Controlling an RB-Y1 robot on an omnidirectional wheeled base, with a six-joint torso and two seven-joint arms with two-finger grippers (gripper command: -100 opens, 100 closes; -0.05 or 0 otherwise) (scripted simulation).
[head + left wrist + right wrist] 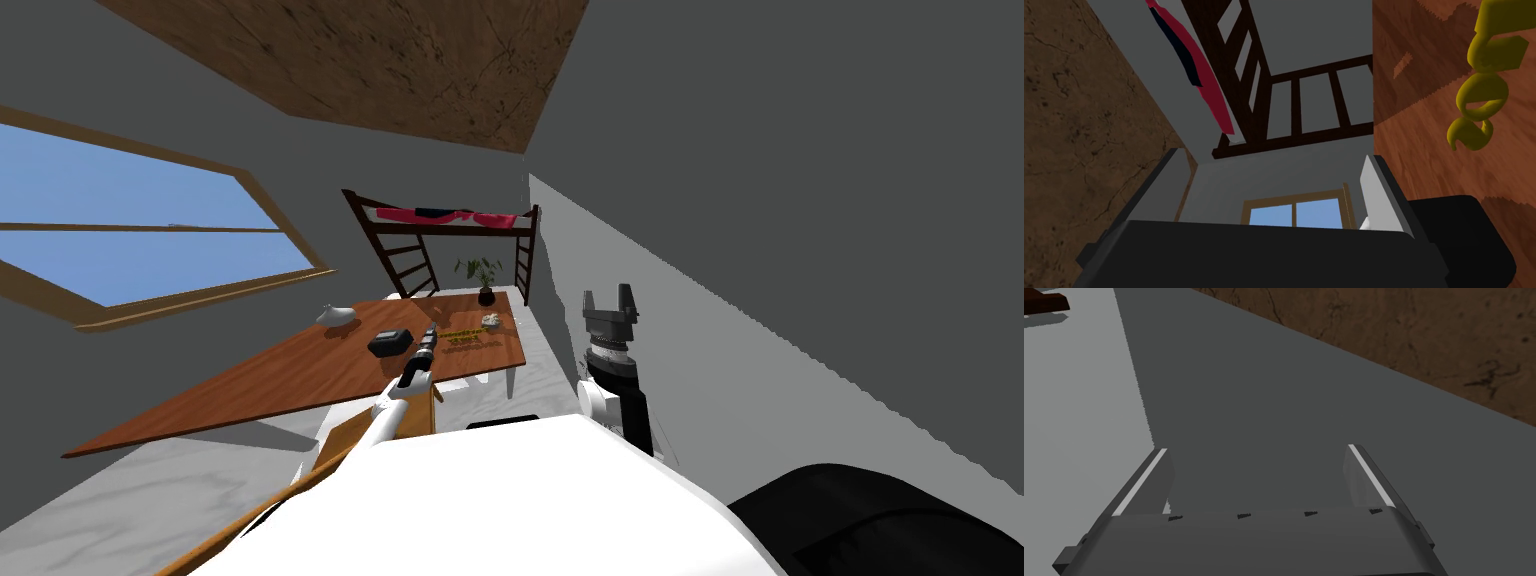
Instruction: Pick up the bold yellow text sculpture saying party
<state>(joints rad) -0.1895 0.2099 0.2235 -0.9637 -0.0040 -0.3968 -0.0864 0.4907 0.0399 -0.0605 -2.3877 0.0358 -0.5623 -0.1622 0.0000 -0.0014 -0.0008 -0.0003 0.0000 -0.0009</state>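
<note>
Left gripper point(1273, 156) hangs low over the table point(300, 380), just to the right of the black box point(390, 342). Its blades are apart with nothing between them.

Yellow text sculpture point(1496, 52) lies flat on the wood, further right of the box again, so the gripper sits roughly between box and sculpture.

Key relation:
- **Outside the gap:** the left wrist view shows the sculpture beyond the blade that faces the tabletop. It is down toward the wood and on the side away from the box.
- **Gripper attitude:** it points out across the table, not down at it, and one blade looks stacked above the other.
- **Long axis:** the row of letters runs away from the box toward the table's right edge, roughly crosswise to the left forearm.

Judgement: the left arm is the one to use. It likely needs to:
1. Shift away from the box.
2. Tip the blades down at the wood.
3. Close across the thin width of the letters, not along the row.

The box is close on the other side, so there is little room for swing that way.

Right gripper point(608, 294) is raised well to the right of the box, off the table, with its blades apart and empty. It is much further from the sculpture.
</note>
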